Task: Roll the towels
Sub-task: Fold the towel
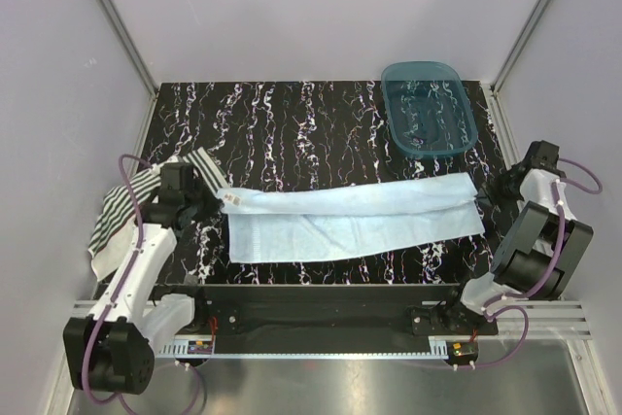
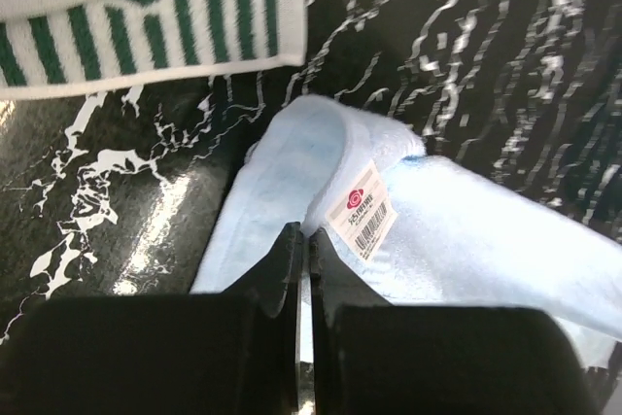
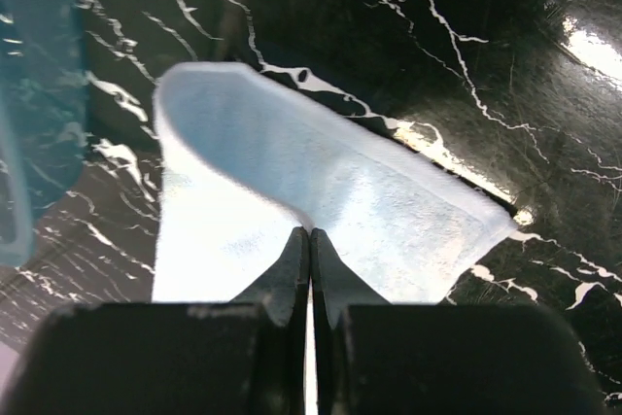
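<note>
The long towel [image 1: 350, 221] is lying crosswise over the middle of the table [image 1: 292, 123]. The left gripper [image 2: 302, 240] is pinching its left end and the right gripper [image 3: 309, 237] its right end. The second towel [image 1: 117, 216] is lying at the table's left edge — just left of the long towel — and the tub [image 1: 428, 109] is sitting in the far right corner, behind the long towel's right end.

I log: light blue towel [image 1: 360, 221], soft matt cloth; striped towel [image 1: 117, 213], matt cloth; table [image 1: 292, 123], glossy black marbled surface; tub [image 1: 428, 114] at upper right, smooth translucent plastic.
</note>
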Tool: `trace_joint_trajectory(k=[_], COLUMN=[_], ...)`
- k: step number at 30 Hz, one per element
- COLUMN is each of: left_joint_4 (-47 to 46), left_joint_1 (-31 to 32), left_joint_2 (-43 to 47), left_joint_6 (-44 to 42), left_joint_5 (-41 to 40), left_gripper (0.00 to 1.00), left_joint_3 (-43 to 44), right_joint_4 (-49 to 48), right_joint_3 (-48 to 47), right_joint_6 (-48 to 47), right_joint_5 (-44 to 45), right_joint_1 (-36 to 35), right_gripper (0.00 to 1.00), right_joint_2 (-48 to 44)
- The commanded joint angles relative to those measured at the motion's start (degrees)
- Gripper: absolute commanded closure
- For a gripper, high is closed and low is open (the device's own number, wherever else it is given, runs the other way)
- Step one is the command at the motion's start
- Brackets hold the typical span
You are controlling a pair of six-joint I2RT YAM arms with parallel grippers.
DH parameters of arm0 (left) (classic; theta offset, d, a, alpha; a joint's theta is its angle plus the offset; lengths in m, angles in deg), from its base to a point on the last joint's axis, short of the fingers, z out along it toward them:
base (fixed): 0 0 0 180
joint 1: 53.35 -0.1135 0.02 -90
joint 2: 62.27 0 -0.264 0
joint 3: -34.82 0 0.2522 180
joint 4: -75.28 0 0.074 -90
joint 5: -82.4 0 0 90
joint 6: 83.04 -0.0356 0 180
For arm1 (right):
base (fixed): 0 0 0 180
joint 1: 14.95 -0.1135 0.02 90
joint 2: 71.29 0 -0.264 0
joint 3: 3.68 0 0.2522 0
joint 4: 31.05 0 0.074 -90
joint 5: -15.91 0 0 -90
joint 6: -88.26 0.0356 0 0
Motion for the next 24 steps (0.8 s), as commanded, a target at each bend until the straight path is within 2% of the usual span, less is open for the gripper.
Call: trace_joint_trajectory(k=[1, 10, 18, 24], left_joint_4=[4.3, 8.3, 8.8, 8.2], left_joint_1=[0.1, 0.1, 0.8, 1.4], left_joint_2=[3.4, 9.6, 13.8, 12.6], left_joint_6=[-2.1, -3.2, -2.6, -1.7], left_joint_5=[0.5, 4.5, 7.0, 6.2], left_gripper=[1.0, 1.0, 1.0, 1.0], left_joint_3=[4.0, 2.2, -1.7, -2.5], right_joint_4=[2.5, 5.5, 4.1, 2.0], right_joint_3=[-2.8, -4.7, -4.0, -1.4], right_joint_6=[0.4, -0.3, -0.6, -0.4], right_joint_5=[-1.2, 5.4, 6.6, 6.7], right_joint_1=[0.0, 0.2, 2.4, 3.2], right_gripper=[1.0, 1.0, 1.0, 1.0], right_joint_2=[-3.1, -5.8, -3.3, -2.1])
